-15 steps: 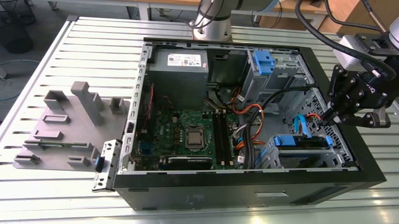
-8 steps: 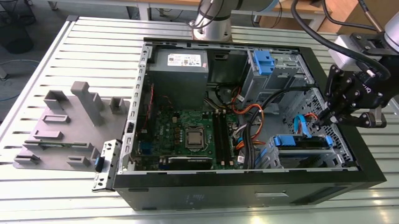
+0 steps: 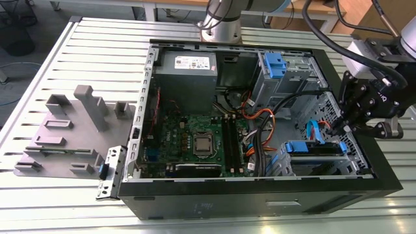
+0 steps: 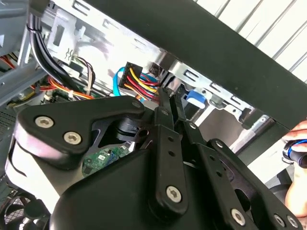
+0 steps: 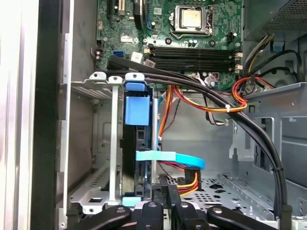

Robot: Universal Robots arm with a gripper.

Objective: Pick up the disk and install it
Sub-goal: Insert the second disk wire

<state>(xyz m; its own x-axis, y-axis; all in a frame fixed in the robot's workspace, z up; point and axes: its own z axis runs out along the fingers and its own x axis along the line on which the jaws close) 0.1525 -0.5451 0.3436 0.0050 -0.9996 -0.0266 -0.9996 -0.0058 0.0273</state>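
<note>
The disk [image 3: 316,149] sits on edge in the lower drive cage [image 5: 93,143] of the open computer case [image 3: 260,202], its blue carrier frame [image 5: 136,112] facing out. My gripper [image 3: 336,129] hangs just past the disk at the case's wall on the exterior view's right. Its thin fingers [image 4: 165,103] lie close together and look shut. The tips [image 5: 165,184] rest against a black power plug with red and yellow wires [image 4: 139,81]. Whether the plug is clamped between them cannot be told. A blue flat cable [image 5: 168,157] crosses in front of the disk.
Thick black cable bundles [image 5: 230,108] and orange wires [image 3: 256,117] run across the case beside the cage. The motherboard [image 3: 195,139], grey power supply [image 3: 187,73] and an upright bay with a blue tab [image 3: 275,66] fill the case. A grey fixture [image 3: 71,131] lies outside. A person's hand [image 4: 296,143] is close by.
</note>
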